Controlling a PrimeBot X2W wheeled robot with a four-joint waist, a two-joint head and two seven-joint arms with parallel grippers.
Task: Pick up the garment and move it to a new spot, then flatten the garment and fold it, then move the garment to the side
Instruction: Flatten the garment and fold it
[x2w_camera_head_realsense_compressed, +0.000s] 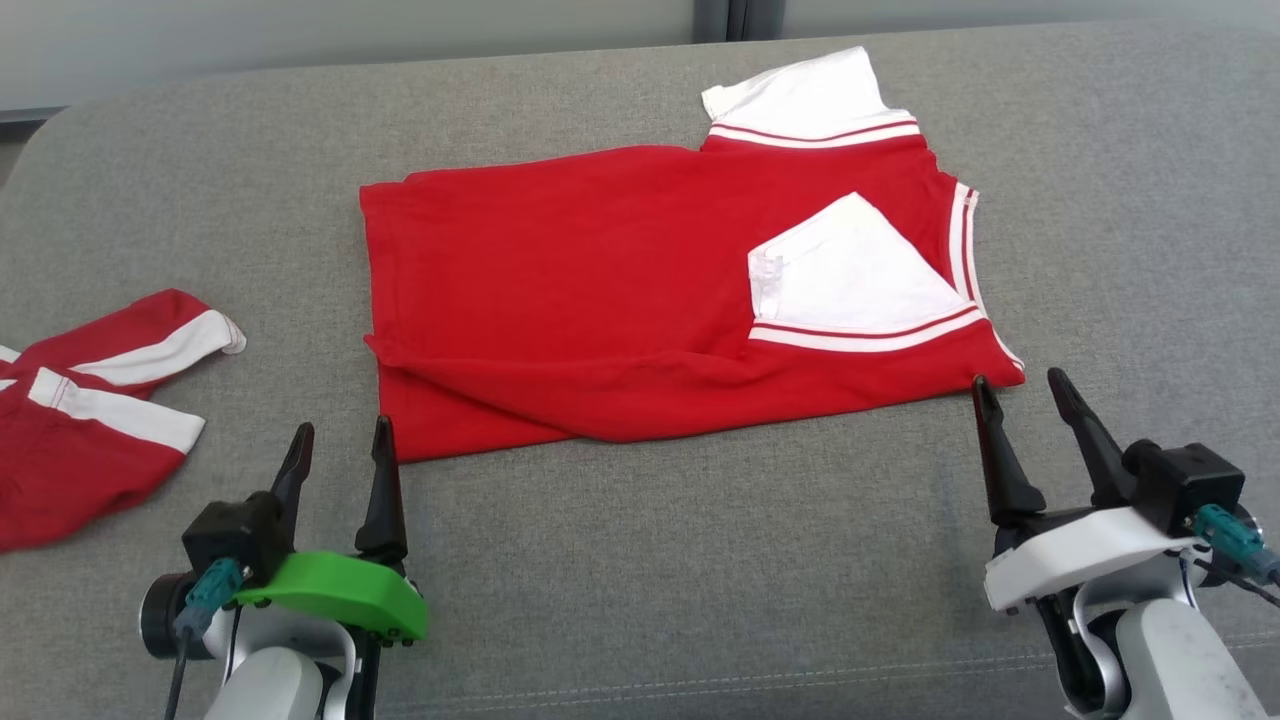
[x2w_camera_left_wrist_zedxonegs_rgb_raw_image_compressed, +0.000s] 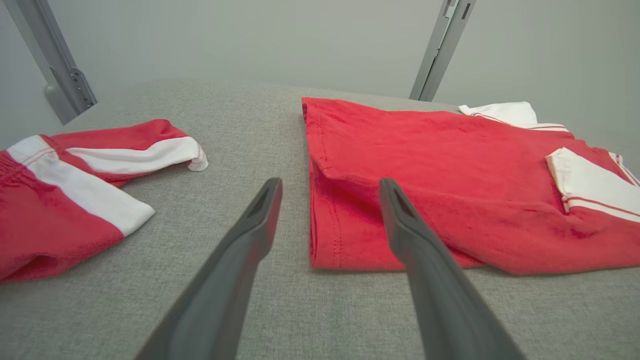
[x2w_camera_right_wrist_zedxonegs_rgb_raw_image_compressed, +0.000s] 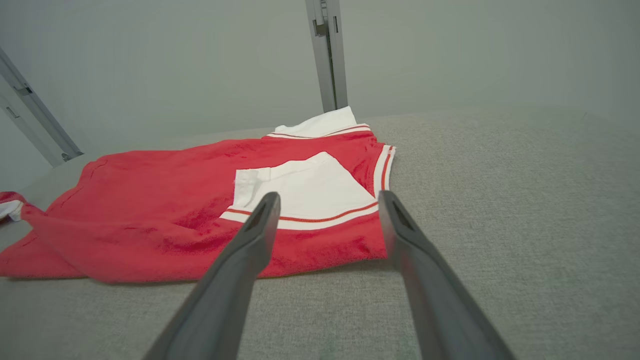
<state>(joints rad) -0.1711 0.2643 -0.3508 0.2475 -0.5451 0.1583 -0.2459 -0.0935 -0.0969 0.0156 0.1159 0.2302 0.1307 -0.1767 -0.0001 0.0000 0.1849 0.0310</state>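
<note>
Grey fabric surface (x2w_camera_head_realsense_compressed: 640, 560) spans the frame. Red shirt with white sleeves (x2w_camera_head_realsense_compressed: 600, 290) lies at centre, partly folded, long axis left to right, hem end left, sleeves right. Second red-and-white garment (x2w_camera_head_realsense_compressed: 80, 440) at the left edge, well apart from it. Left gripper (x2w_camera_head_realsense_compressed: 343, 425), lower left, jaws spread and empty, tips just below the shirt's lower-left corner. Right gripper (x2w_camera_head_realsense_compressed: 1020, 377), lower right, likewise spread and empty, at the lower-right corner. Each arm looks equally near its own corner. No readable labels or writing.
</note>
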